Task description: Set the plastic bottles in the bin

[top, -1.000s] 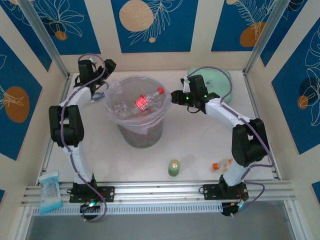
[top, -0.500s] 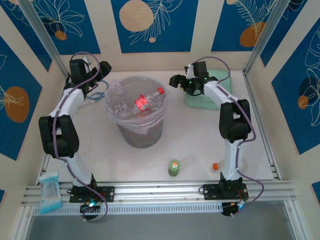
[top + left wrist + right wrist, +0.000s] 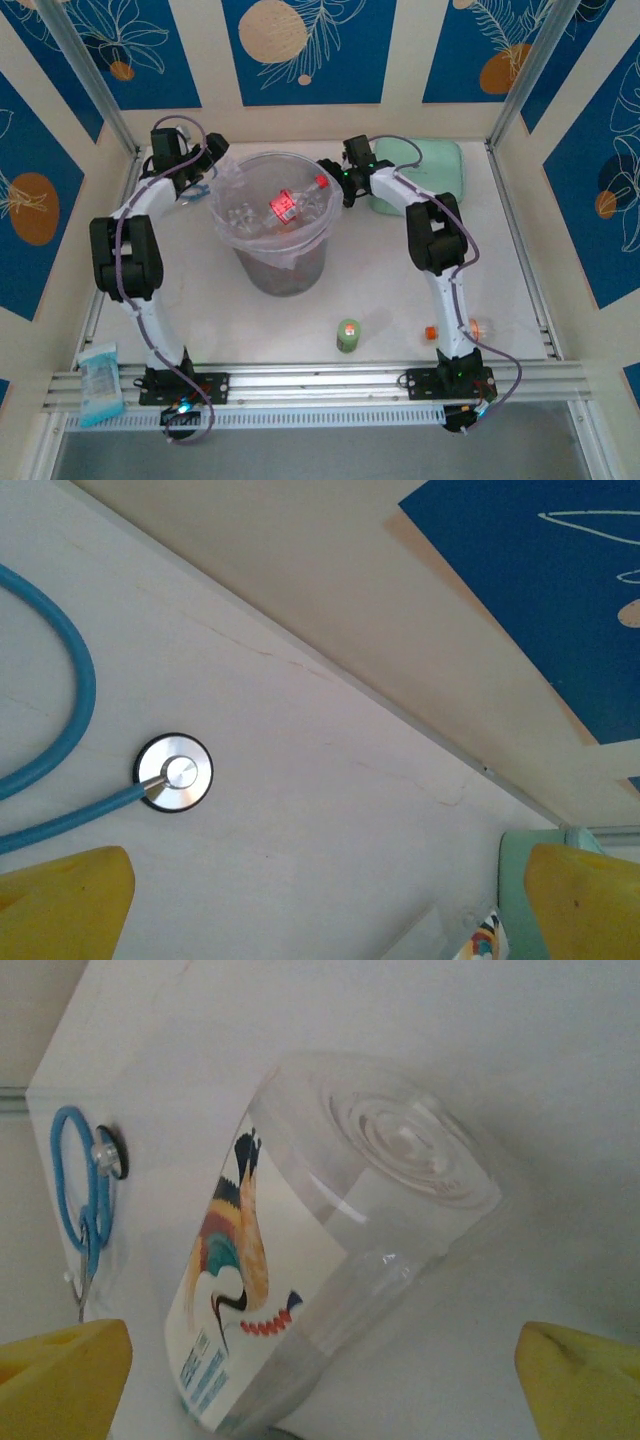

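Left gripper (image 3: 320, 905) and right gripper (image 3: 322, 1370) are recorded spread wide apart. A white-labelled bottle (image 3: 330, 1260) is seen lying between the right jaws.

bottle (image 3: 283, 206) in bin (image 3: 280, 272) | second bottle (image 3: 347, 335) before bin, rightward

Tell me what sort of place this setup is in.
Most likely a robot test booth rather than a home or shop: a white table boxed in by blue-patterned panels, two robot arms bolted to a metal rail at its near edge, and staged props, a bin holding bottles.
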`<state>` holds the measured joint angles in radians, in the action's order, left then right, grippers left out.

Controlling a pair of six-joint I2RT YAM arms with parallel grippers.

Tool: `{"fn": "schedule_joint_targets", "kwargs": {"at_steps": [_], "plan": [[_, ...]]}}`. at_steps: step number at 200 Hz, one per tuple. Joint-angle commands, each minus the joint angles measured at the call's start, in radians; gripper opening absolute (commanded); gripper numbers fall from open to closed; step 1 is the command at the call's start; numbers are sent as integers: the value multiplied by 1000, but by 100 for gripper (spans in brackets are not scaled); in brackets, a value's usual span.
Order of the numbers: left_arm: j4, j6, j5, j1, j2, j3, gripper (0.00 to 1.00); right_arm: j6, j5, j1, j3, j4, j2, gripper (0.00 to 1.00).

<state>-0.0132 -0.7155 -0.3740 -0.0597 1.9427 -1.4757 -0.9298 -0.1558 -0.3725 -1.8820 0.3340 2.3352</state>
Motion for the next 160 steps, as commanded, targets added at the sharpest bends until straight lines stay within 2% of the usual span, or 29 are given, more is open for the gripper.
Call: {"fn": "schedule_joint_targets", "kwargs": {"at_steps": [1,28,69,101,134,160], "plan": [[30,57,12,-7,-86,41,100,-62,32,-13,-73,33,58,99],[59,82,52,-14,-171,88,100,-86,54,-30,-129,34,112,95],[101,87,66,-39,-317,124,100,-73,101,-28,-105,23,96,72],[174,131,106,-47,-468,167,100,-46,129,-6,-47,-10,13,58],[277,184,145,-49,-619,191,100,11,146,26,0,-31,-106,53],[333,182,123,-49,-710,201,100,69,153,59,46,-55,-236,49]]}}
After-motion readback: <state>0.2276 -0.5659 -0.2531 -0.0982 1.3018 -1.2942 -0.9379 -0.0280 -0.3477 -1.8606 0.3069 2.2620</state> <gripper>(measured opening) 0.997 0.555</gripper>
